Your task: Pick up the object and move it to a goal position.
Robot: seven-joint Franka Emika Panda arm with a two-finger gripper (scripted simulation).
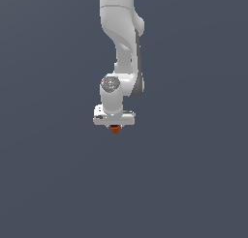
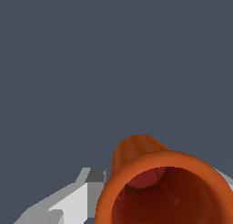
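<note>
The object (image 1: 115,129) is a tiny orange-red lump poking out just below the white hand in the exterior view. In the wrist view the object (image 2: 136,155) fills the lower frame as an orange cup shape with a darker red hollow facing the camera. My gripper (image 1: 114,126) points down, shut on the object. One grey-white finger (image 2: 68,202) presses against the cup's rim, and only a sliver of the other finger shows at the frame edge beyond the cup. The object hangs off the floor.
A plain dark blue-grey floor (image 1: 53,184) spreads all round. The white arm (image 1: 121,34) rises toward the top of the exterior view. No marker or other thing shows.
</note>
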